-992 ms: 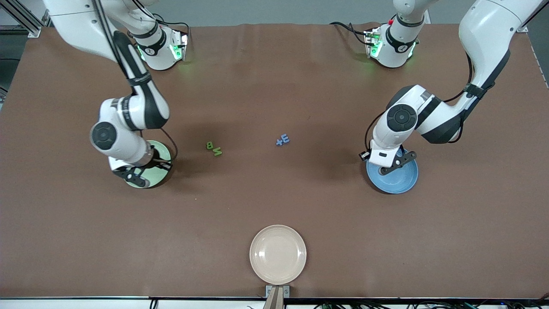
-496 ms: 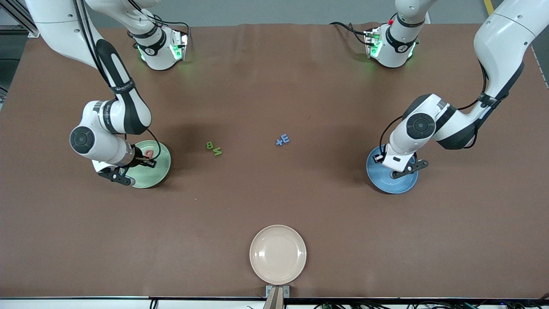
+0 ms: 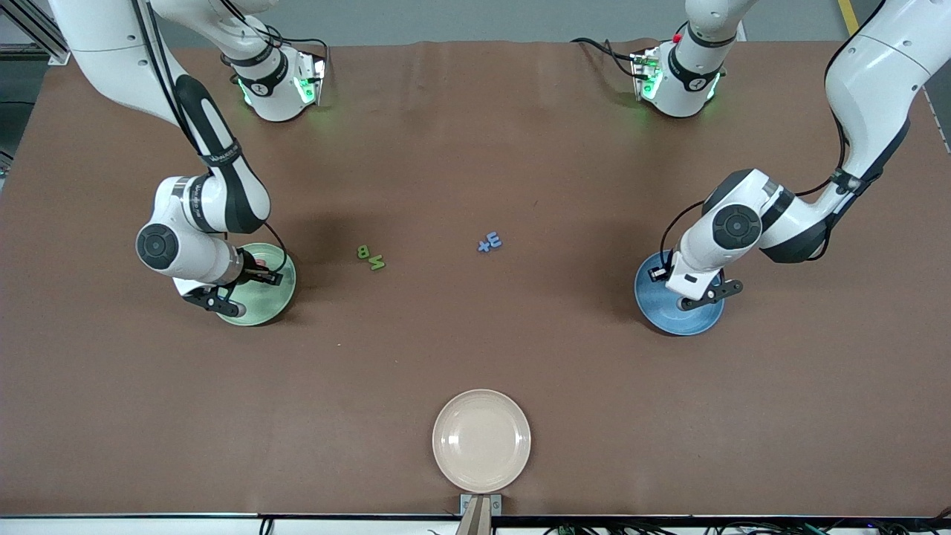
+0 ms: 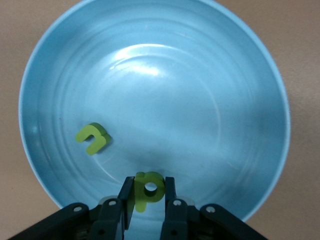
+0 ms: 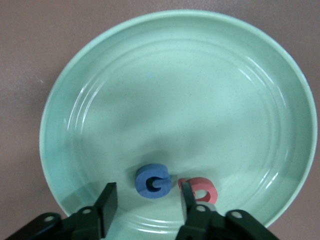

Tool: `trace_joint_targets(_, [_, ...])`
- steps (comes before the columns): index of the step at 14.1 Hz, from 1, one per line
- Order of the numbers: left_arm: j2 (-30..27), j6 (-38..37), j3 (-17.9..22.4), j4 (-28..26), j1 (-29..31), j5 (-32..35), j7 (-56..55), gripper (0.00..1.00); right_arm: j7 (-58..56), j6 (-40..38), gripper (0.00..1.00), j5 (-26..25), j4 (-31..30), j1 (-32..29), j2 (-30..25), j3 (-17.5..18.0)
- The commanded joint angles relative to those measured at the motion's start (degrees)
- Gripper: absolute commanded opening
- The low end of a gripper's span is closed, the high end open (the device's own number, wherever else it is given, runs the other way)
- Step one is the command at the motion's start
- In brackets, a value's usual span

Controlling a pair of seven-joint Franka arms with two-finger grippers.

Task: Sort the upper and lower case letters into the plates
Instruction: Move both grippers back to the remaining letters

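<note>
The pale green plate (image 5: 180,90) holds a blue letter (image 5: 155,181) and a red letter (image 5: 200,191) lying side by side. My right gripper (image 5: 147,202) hangs open just above the blue letter, with its fingers clear of it. In the front view this gripper (image 3: 266,278) is over that plate (image 3: 271,301). My left gripper (image 4: 149,192) is shut on a lime green lower case letter low over the bright blue plate (image 4: 200,100). A second lime green letter (image 4: 91,138) lies in that plate. The blue plate (image 3: 657,306) sits under the left hand.
Two green letters (image 3: 370,257) and two small blue letters (image 3: 489,242) lie mid-table between the plates. A cream-white plate (image 3: 481,440) stands at the table edge nearest the front camera.
The right gripper has opened and left the blue letter lying in the green plate. Both arms have shifted outward over their plates. The left gripper has stayed shut on its green letter.
</note>
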Motion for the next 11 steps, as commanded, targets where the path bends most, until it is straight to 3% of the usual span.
trace_joint_targets(1, [0.3,0.5,0.4,-0.5,0.6,2.1,1.1,0.14,7.1,-2.3,1.00,0.2,1.0,2.5,-1.5,0.5])
trace_joint_targets(5, [0.6,0.5,1.3,-0.7,0.5,3.3,1.8,0.15,19.4,-0.4,1.00,0.5,0.5,10.7,-1.9,0.4])
trace_joint_targets(7, [0.5,0.5,1.3,-0.7,0.5,3.3,1.8,0.20,25.0,3.5,1.00,0.5,-1.5,14.7,-1.5,0.4])
trace_joint_targets(8, [0.2,0.5,1.3,-0.5,0.5,3.3,1.7,0.40,27.1,6.2,1.00,0.5,-2.4,16.4,-1.5,0.4])
trace_joint_targets(9, [-0.4,0.4,1.1,-0.4,0.6,3.2,1.4,0.76,29.0,8.9,1.00,0.5,-3.7,17.8,-1.3,0.4])
trace_joint_targets(10, [-1.4,0.0,0.6,-0.3,0.7,3.0,1.3,0.91,30.1,10.8,1.00,0.5,-4.4,18.9,-0.9,0.4])
trace_joint_targets(11, [-2.5,-0.7,-2.0,0.0,0.7,2.0,0.9,1.00,30.9,11.5,1.00,0.5,-5.0,19.7,-0.6,0.3])
